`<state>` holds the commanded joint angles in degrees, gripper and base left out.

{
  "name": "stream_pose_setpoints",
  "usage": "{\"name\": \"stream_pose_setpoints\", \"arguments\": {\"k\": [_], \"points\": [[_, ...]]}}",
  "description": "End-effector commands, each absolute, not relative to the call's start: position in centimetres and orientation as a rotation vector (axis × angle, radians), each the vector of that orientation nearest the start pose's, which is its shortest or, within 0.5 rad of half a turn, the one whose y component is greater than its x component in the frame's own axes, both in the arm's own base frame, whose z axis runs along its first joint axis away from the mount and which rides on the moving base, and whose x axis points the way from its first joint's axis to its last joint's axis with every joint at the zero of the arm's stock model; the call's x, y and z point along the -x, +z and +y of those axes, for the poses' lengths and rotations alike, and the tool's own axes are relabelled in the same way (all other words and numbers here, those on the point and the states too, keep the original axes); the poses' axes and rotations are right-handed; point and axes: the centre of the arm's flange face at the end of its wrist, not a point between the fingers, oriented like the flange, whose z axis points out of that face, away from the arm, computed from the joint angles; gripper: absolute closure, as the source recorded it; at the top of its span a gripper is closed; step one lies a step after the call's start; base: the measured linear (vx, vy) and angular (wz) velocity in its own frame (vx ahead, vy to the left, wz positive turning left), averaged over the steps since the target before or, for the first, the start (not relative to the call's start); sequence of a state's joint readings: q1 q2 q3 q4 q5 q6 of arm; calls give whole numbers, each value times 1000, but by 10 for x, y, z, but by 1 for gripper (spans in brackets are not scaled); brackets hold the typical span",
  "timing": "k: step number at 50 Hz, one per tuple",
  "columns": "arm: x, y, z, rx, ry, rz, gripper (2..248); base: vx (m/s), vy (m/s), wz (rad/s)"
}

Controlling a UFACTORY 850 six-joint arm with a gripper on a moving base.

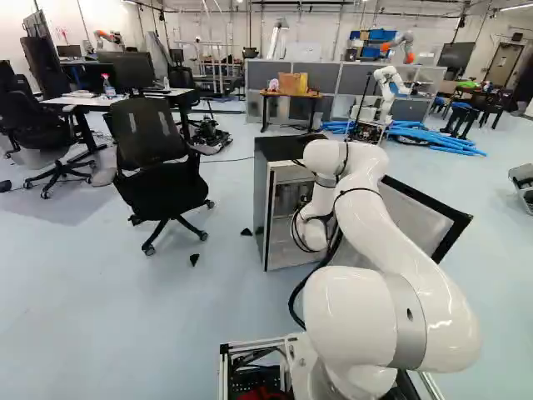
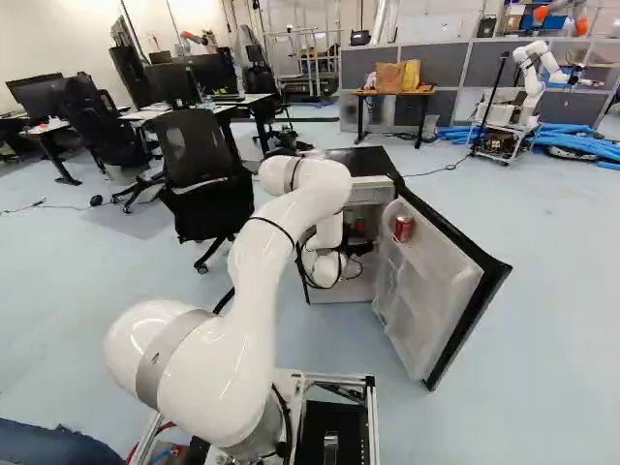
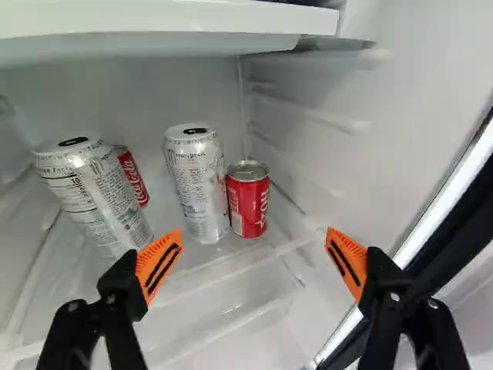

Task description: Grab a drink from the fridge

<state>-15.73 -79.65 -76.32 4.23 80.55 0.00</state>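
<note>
A small fridge with a black top (image 2: 360, 161) stood open on the pale blue floor, ahead of the base. The white arm (image 1: 387, 225) reached into it, and the black claw (image 2: 361, 249) was at its opening. In the wrist view the claw (image 3: 254, 233) was spread wide, its two orange pads (image 3: 159, 266) well apart and nothing pinched between them.

The drinks stood inside, ahead of the fingers, on a clear shelf (image 3: 216, 274) under a white panel (image 3: 154, 21). A tall silver printed can (image 3: 197, 185) stood upright, with a short red can (image 3: 248, 204) just beside it, on the side toward the ribbed inner wall (image 3: 323, 116); I couldn't tell whether the two touched. On the other side stood a second tall silver can (image 3: 92, 200), partly hiding another red can (image 3: 132, 176) behind it.

One more red can (image 2: 403, 229) sat high in the open white-lined door (image 2: 426, 281). A black mesh-backed chair (image 2: 194, 150) stood near the fridge.
</note>
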Motion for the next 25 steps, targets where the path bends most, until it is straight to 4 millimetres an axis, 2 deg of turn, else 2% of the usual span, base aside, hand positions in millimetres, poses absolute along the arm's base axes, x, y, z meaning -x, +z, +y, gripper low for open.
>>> {"name": "stream_pose_setpoints", "arguments": {"k": [17,25], "points": [[-588,-27,-176,2572,-2125,457,3,0,0,0],[-589,-27,-176,2571,-2126,457,3,0,0,0]]}}
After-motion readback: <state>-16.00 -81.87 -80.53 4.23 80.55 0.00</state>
